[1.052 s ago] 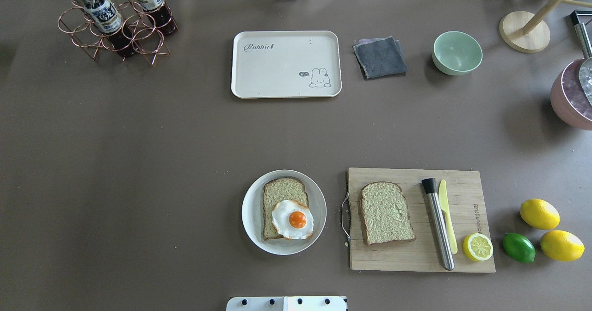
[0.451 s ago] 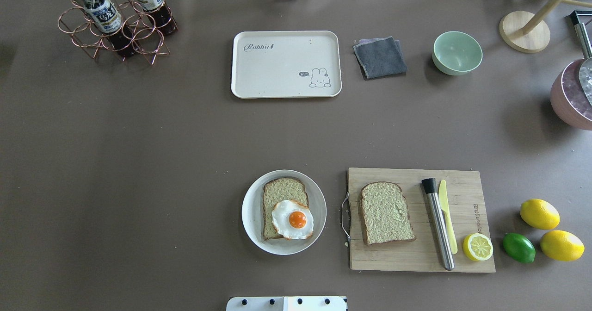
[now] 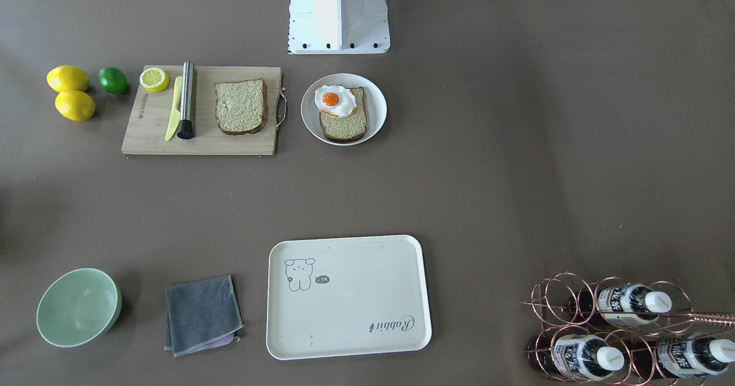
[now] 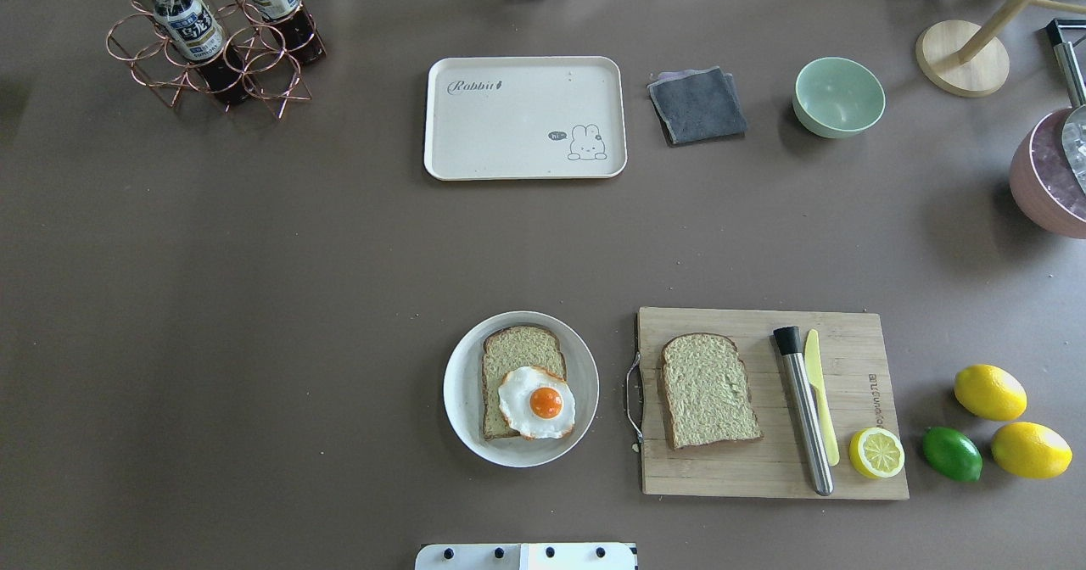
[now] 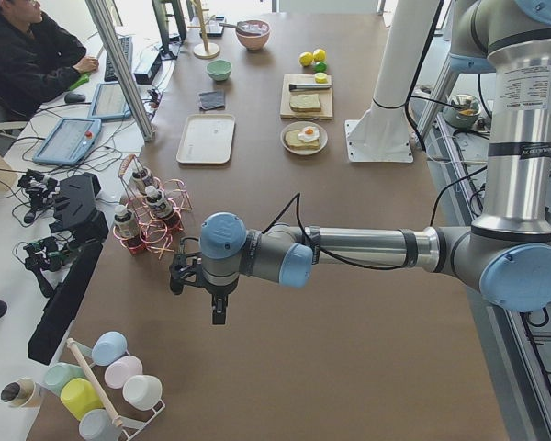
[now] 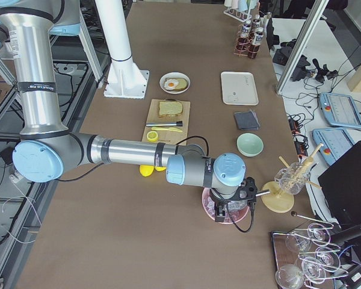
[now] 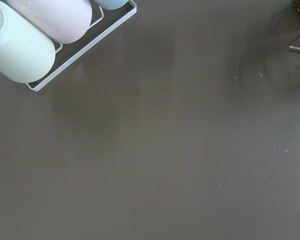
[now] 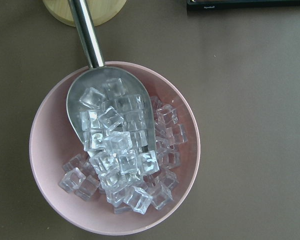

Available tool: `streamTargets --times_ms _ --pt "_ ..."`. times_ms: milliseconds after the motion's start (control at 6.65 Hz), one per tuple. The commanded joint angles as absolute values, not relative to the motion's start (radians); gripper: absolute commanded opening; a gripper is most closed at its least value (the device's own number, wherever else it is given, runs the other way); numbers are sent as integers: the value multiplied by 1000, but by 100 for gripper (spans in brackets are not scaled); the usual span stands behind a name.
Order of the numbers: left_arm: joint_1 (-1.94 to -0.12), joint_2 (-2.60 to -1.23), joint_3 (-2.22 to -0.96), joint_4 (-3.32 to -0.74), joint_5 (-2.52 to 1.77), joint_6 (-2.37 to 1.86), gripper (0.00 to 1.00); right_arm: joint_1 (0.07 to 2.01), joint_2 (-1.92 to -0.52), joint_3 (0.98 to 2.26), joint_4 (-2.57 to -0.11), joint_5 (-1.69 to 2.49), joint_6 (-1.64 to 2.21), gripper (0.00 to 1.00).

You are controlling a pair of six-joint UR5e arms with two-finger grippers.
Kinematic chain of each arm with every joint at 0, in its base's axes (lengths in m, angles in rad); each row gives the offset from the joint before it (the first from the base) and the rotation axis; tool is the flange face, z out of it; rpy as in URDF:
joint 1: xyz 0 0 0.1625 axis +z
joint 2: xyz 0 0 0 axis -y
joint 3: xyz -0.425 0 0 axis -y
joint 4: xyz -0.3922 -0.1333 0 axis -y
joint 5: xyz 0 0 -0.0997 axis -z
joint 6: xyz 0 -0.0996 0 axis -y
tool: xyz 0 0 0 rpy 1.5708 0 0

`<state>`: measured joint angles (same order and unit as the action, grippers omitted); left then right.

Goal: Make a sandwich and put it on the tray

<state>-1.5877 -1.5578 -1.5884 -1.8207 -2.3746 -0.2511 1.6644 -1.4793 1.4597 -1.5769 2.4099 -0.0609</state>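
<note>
Across the table from the robot, the front-facing view is showing a plain bread slice [image 3: 241, 107] lying flat on the wooden cutting board [image 3: 155, 139]. Just beside it on the round white plate [image 3: 379, 110], a second bread slice [image 3: 344, 126] is carrying a fried egg [image 3: 335, 100] on its end nearest the robot. The cream tray [image 3: 348, 311] is sitting well apart from them, toward the operators' edge, with bare brown table stretching between.

From overhead, the tray is lying between the copper bottle rack [image 4: 212, 61] and a folded grey cloth [image 4: 697, 105], touching neither.

Seen from the exterior left, the left gripper [image 5: 219, 312] is hanging over bare table near the bottle rack, well apart from plate and tray. Whether its fingers are apart or together cannot be told.

Seen from the exterior right, the right gripper [image 6: 230, 208] is hovering over a pink bowl of ice [image 6: 207, 209], well apart from the cutting board. Its finger state cannot be told either.

The left wrist camera is looking at bare table, with pastel cups [image 7: 20, 45] lying in one corner.

The right wrist camera is looking straight down into the pink bowl, where a metal scoop [image 8: 87, 37] is resting among the cubes.
</note>
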Motion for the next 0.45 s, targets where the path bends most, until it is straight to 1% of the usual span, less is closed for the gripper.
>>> streamTargets --times_ms 0,301 --pt "-1586 -1554 -1585 -1839 -2375 -252 98 1664 -1486 1463 -1575 2408 -63 100" --pt "-1586 -1546 -1589 -1841 -2375 -250 98 1664 -1491 1463 -1577 2410 -63 100"
